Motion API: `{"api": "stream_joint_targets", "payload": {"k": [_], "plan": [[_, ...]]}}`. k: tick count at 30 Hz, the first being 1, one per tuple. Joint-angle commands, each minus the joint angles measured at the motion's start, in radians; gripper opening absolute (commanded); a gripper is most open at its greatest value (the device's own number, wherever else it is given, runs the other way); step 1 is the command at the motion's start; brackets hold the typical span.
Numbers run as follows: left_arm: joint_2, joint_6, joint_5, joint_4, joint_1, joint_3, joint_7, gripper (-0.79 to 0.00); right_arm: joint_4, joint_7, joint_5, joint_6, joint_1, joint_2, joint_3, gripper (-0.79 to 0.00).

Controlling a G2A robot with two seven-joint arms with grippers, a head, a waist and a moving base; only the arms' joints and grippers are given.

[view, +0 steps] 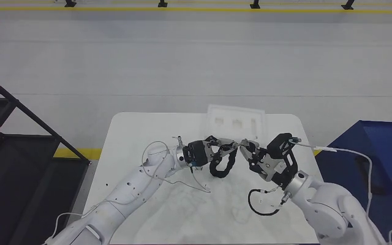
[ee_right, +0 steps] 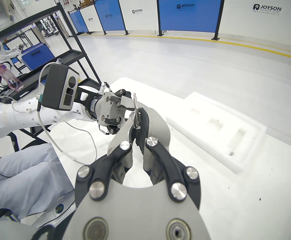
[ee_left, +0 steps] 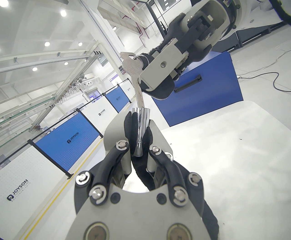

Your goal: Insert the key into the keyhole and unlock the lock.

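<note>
Chrome lock [ee_left: 141, 127] is pinched by left jaws, one inserted key [ee_left: 133, 70] by right jaws. Three recesses [ee_right: 214, 122] are seen in the tray [ee_right: 205, 117] beyond.

Cannot see the tip of the key [ee_left: 132, 68], sunk inside the lock [ee_left: 142, 116] held in the left gripper [ee_left: 138, 125]. Cannot make out part of the key's head, covered by the fingers of the right gripper [ee_right: 138, 118]. Cannot follow the lock's black cable [ee_left: 210, 218] past the edge behind the left gripper.

Logo lettering on blue and white barrier panels [ee_right: 188, 20]
</note>
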Motion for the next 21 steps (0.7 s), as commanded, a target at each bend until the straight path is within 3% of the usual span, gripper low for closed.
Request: {"api": "stream_joint_targets", "payload": {"k": [1, 21], "plan": [[-0.001, 0.0, -0.003, 0.001, 0.001, -0.001, -0.001, -0.785, 0.003, -0.001, -0.003, 0.002, 0.0, -0.001, -0.005, -0.785], [-0.008, -0.025, -0.02, 0.005, 0.009, -0.015, -0.007, -0.785, 0.027, 0.041, -0.01, 0.03, 0.02, -0.009, -0.012, -0.785]]}}
